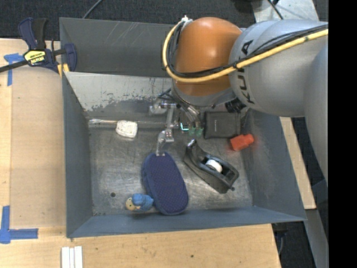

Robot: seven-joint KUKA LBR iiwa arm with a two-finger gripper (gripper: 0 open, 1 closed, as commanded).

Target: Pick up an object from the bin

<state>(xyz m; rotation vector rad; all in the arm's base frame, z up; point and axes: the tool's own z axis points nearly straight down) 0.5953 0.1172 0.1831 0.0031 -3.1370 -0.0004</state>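
Camera view from above: my gripper (177, 140) hangs mid-frame over the grey bin (78, 149), fingers spread and empty, likely ready to close on something. One finger is near the top of a dark blue oval pouch (164, 184), the other near a black tape dispenser (212, 169). The bin also holds a white lump (126, 129) at upper left, an orange block (241, 142) at right, and a blue-and-yellow toy (138, 203) at the bottom.
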